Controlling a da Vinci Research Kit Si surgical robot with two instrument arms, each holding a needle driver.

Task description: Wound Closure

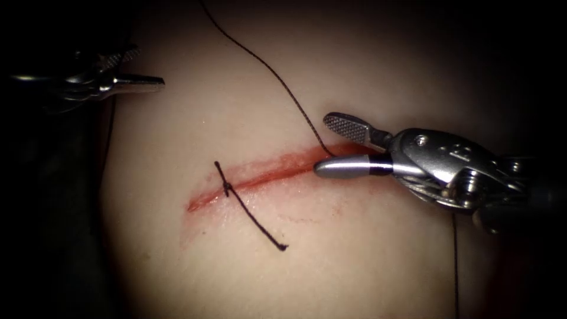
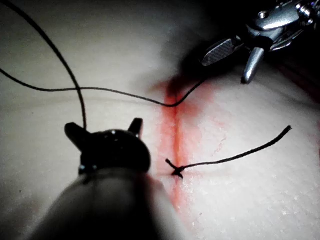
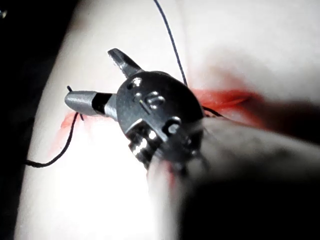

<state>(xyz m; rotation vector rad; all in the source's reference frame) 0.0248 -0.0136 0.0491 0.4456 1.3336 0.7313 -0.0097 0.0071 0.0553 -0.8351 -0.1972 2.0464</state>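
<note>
At nine o'clock off the tissue [image 1: 354,71], the left tool [image 1: 155,82] hovers with jaws slightly spread; whether the thread [image 1: 277,77] by its head is caught there cannot be told. At the cut's [image 1: 266,171] left end sits a tied knot [image 1: 226,188], its cut tail [image 1: 260,227] trailing toward five o'clock. At three o'clock the right tool [image 1: 331,145] hangs over the cut's right end, jaws spread wide and holding nothing, the thread running from twelve o'clock down between them. The needle cannot be made out. Likely risks: the open lower jaw scraping the wound edge, or the slack thread snagging on a jaw.
</note>
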